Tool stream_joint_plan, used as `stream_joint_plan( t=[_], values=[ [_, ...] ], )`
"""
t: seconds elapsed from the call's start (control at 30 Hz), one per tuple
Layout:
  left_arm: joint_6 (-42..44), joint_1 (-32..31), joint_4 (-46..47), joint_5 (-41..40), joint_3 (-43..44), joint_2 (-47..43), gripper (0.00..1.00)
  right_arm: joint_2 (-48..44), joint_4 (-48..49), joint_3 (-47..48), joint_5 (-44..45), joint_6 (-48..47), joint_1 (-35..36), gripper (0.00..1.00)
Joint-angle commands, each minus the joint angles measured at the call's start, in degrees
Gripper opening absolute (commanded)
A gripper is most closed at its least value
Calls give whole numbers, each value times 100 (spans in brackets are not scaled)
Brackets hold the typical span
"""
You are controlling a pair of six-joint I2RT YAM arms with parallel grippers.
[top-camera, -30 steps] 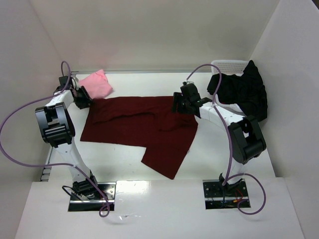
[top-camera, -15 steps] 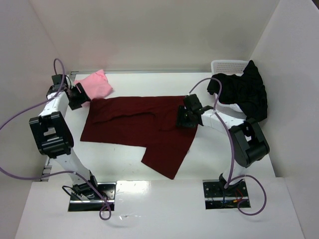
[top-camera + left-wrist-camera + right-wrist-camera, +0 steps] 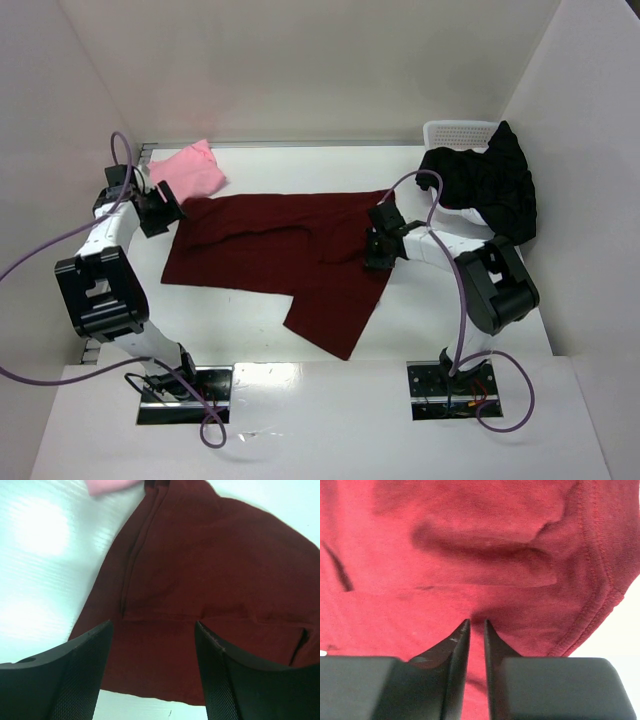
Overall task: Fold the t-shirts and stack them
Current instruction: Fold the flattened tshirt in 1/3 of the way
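Observation:
The dark maroon t-shirt (image 3: pixel 280 250) lies spread across the table's middle, one part reaching toward the near edge. My left gripper (image 3: pixel 163 208) hovers open over its left edge, cloth (image 3: pixel 210 570) showing between the wide fingers (image 3: pixel 90 670). My right gripper (image 3: pixel 377 250) is pressed down on the shirt's right side, jaws nearly together with a pinch of maroon cloth (image 3: pixel 470 540) between them. The pink t-shirt (image 3: pixel 192 168) sits folded at the back left. The black t-shirt (image 3: pixel 485 185) hangs bunched over the basket at the back right.
A white mesh basket (image 3: pixel 460 130) stands in the back right corner under the black shirt. White walls close in the table on the left, back and right. Purple cables loop off both arms. Bare table (image 3: pixel 625 630) shows beside the shirt's hem.
My right gripper came down and toward the near side onto the maroon shirt and closed its jaws on the cloth. My left gripper opened wider and drifted slightly nearer along the shirt's left edge.

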Motion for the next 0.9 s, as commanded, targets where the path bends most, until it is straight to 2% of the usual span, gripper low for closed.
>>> stream_joint_plan(
  t=[0.0, 0.2, 0.27, 0.37, 0.5, 0.73, 0.83, 0.87],
  values=[
    [-68, 32, 148, 181, -83, -551, 74, 124, -212, 16, 338, -92, -31, 18],
    [-121, 32, 148, 234, -259, -902, 74, 439, -581, 244, 777, -207, -31, 2],
    [-121, 32, 95, 234, -312, -1034, 74, 493, -635, 296, 856, -207, -31, 0],
    [-121, 32, 43, 234, -364, -1166, 76, 493, -635, 245, 1050, -154, -136, 0],
    [-121, 32, -19, 234, -365, -1228, 76, 292, -819, 244, 875, -154, -567, 0],
    [-69, 32, -19, 287, -365, -1281, 76, 36, -969, 297, 1155, -346, -1375, 0],
    [-16, 32, -72, 366, -365, -1176, 77, -25, -969, 297, 1017, -504, -1376, 0],
    [45, 32, -72, 418, -365, -1175, 77, -25, -969, 349, 798, -566, -1376, 6]
  ],
)
